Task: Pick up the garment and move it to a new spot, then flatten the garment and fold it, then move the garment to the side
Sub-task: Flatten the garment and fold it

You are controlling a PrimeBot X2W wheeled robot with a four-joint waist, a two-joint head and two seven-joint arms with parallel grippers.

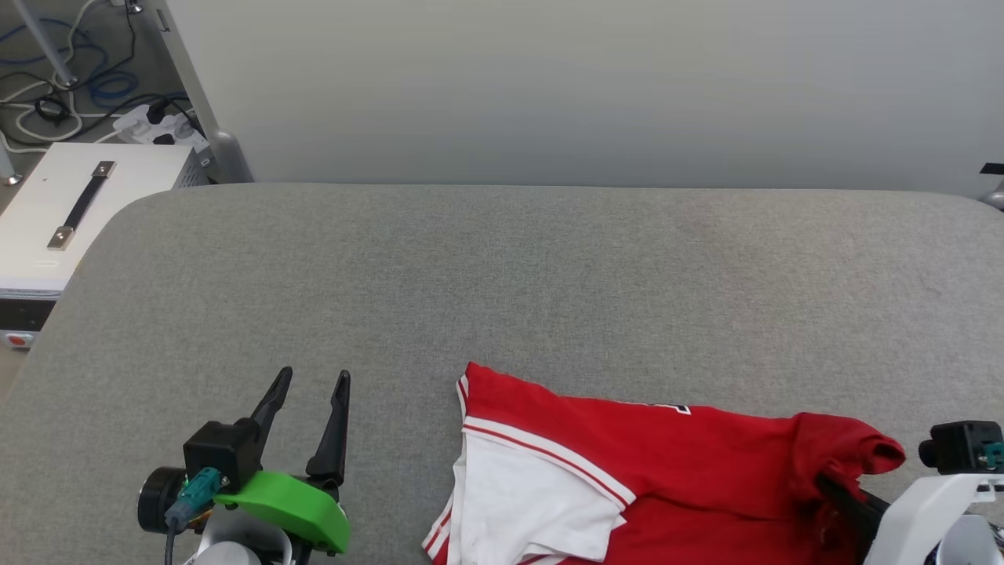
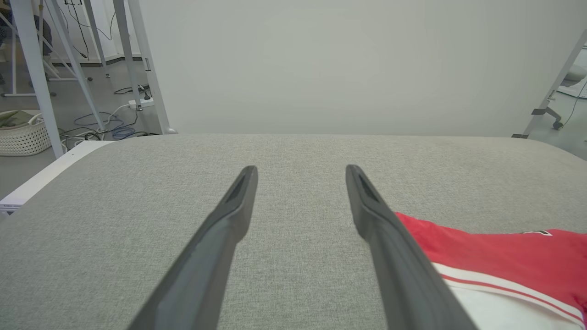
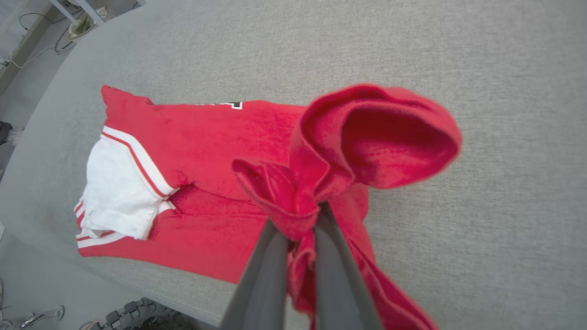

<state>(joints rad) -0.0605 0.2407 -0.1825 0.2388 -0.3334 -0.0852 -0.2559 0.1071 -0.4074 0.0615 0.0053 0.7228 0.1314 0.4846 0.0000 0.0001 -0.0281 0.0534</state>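
right gripper clamped on a raised edge of the garment; left gripper wide open, empty. folding under way; rest of the fold, move to the side left.

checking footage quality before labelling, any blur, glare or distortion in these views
Head view: soft, even light, no glare, the garment and grey table sharp. Left wrist view: wide-angle stretch makes the left gripper loom large and soft. Right wrist view: the raised fold pinched in the right gripper is blurred; the flat part is clearer.

Red, white-sleeved garment lies partly folded, one end bunched and raised.
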